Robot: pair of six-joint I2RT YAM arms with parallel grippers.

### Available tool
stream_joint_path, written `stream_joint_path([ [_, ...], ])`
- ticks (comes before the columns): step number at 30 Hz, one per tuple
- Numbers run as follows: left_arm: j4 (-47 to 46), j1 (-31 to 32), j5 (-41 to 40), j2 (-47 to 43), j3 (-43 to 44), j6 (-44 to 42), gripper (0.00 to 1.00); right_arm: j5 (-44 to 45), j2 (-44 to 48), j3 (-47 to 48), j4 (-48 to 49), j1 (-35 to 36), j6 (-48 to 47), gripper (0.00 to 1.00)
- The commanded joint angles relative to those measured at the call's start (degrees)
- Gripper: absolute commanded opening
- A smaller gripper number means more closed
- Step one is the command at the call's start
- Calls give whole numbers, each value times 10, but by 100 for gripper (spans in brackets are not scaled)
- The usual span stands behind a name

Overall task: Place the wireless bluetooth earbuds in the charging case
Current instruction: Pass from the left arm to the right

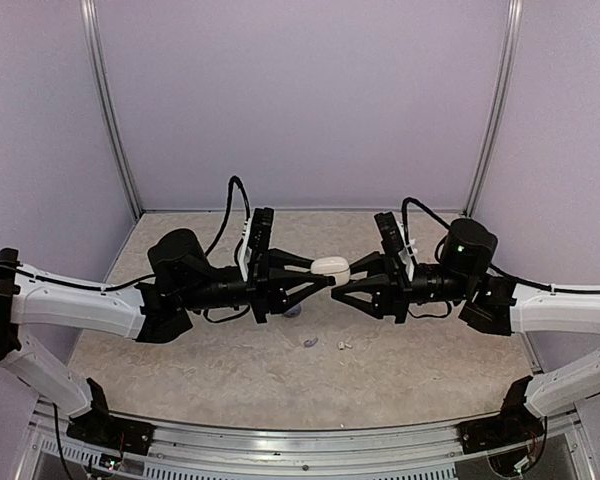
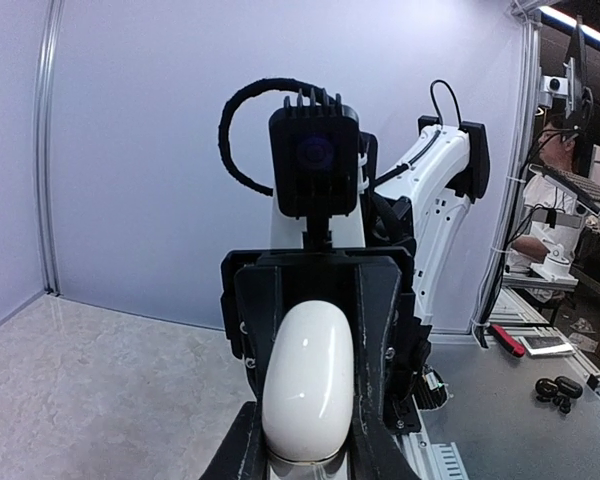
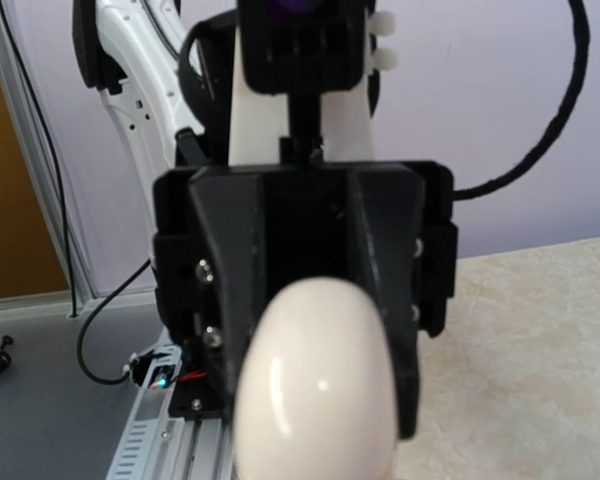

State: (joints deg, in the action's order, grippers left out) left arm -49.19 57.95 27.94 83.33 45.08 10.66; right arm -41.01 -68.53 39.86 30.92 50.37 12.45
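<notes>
A white egg-shaped charging case hangs in mid-air above the middle of the table, lid closed. My left gripper is shut on its left end and my right gripper is part open around its right end, the two arms facing each other. In the left wrist view the case sits between my own fingers, with the right gripper's fingers flanking its far end. The right wrist view shows the case blurred and close. A lilac earbud and a white earbud lie on the table below.
A small lilac object lies under the left gripper, mostly hidden. Purple walls with metal posts close in the table on three sides. Beyond the cell, a side bench holds small black items and a red tool.
</notes>
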Motion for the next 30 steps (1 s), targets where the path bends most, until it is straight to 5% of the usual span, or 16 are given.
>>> stream_joint_path([
  [1, -20, 2, -8, 10, 19, 2, 2, -21, -4, 14, 29, -2, 6, 32],
  [30, -26, 4, -9, 16, 21, 1, 1, -20, -9, 10, 78, -6, 38, 28],
])
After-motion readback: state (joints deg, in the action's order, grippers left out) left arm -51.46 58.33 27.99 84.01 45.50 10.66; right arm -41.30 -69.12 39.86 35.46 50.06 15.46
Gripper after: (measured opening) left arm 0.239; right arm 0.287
